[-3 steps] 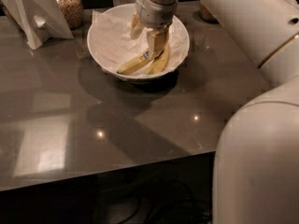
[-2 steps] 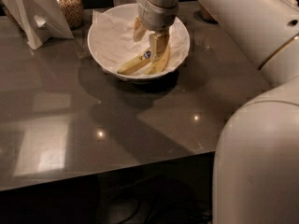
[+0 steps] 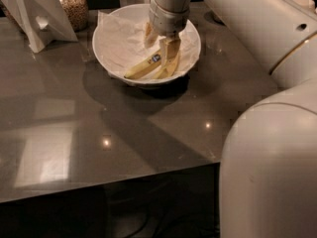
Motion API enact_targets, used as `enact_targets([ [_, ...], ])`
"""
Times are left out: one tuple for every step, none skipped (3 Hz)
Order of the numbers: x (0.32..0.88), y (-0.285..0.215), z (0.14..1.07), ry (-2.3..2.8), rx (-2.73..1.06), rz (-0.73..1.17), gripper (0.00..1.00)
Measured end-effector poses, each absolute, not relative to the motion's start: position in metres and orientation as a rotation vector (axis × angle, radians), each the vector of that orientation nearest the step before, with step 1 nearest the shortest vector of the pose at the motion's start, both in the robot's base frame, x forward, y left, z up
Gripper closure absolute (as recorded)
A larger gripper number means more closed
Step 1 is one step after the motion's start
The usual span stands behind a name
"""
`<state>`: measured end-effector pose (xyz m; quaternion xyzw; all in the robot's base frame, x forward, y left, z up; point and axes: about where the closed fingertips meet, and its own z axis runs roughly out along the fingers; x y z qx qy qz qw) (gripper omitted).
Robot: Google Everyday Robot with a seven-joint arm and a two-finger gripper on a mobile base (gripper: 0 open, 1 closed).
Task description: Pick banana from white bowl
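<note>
1. my gripper [image 3: 159,51] hangs straight down inside the white bowl [image 3: 97,53], toward its right half, wrist pointing at the bowl's floor.
2. my two tan fingers [image 3: 171,51] stand apart, one to the left and higher, one to the right and lower; the gripper is released, not clenched on anything i can see.
3. the banana [image 3: 141,69] lies in the bowl on the paper, running from the lower left up toward my right finger. its upper end sits just beside that finger; i cannot tell whether they touch.
4. its small blue sticker [image 3: 156,58] faces up, near the upper end, in the gap below my wrist.
5. a shorter, paler banana [image 3: 167,73] lies just to the right of it, under my right finger, close against the bowl's near wall.
6. crumpled white paper [image 3: 121,38] lines the bowl and sticks up past the rim at the back left.
7. the bowl rests on a glossy grey table [image 3: 74,133], toward its far edge.
8. well to the left of the bowl stand a glass jar [image 3: 73,8] filled with small pale brown pieces and, just beside it, a white folded stand [image 3: 34,21].
9. my white arm [image 3: 257,29] sweeps in from the right above the table, and my white body [image 3: 272,172] fills the lower right corner.
</note>
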<state>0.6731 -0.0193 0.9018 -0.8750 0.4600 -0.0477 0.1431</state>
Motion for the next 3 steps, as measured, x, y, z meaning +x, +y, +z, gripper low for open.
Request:
enact_targets([
  [0.682, -0.025, 0.897, 1.334, -2.542, -0.161, 0.44],
  [0.693, -0.033, 0.893, 1.350, -2.553, -0.184, 0.45],
  [0.704, -0.040, 0.892, 1.365, -2.560, -0.208, 0.46],
])
